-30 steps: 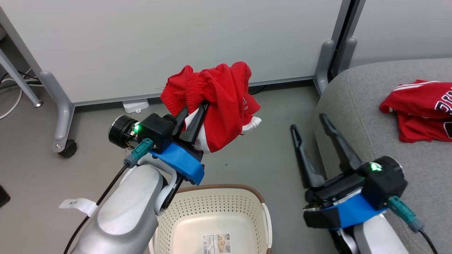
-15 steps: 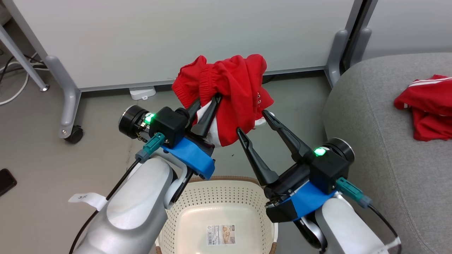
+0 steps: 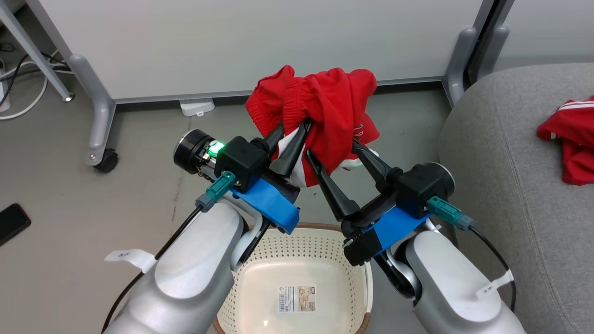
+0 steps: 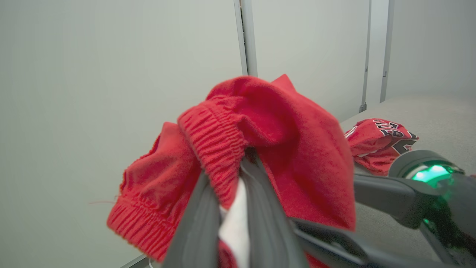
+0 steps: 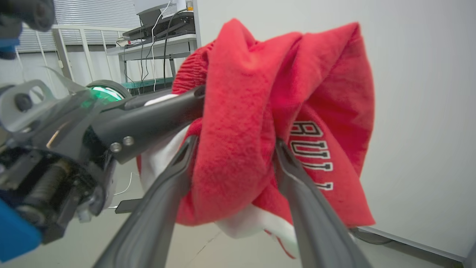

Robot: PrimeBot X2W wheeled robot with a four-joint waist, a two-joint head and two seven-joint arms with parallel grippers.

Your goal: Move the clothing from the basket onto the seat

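Seat [image 3: 510,195]: grey cushion on the robot's right. One red garment [image 3: 568,139] already lies on it, so that one's done.

Basket [image 3: 359,278]: low centre under the arms, nothing left in it but the paper label [image 3: 297,298].

Second red garment [image 3: 334,102]: bunched, up in the air over the floor beyond the basket, well clear of the seat.

Left claw [image 3: 292,132]: clenched on the garment near its elastic band, same grip as a second ago.

Right claw [image 3: 332,148]: this is the change. A second ago it was over by the seat edge; now it has swung in, and its spread fingers sit either side of the hanging fold, not yet clamped. The head camera shifted too.

Looks like a handover or two-claw carry is being set up. What's left is getting this last piece across to the seat.
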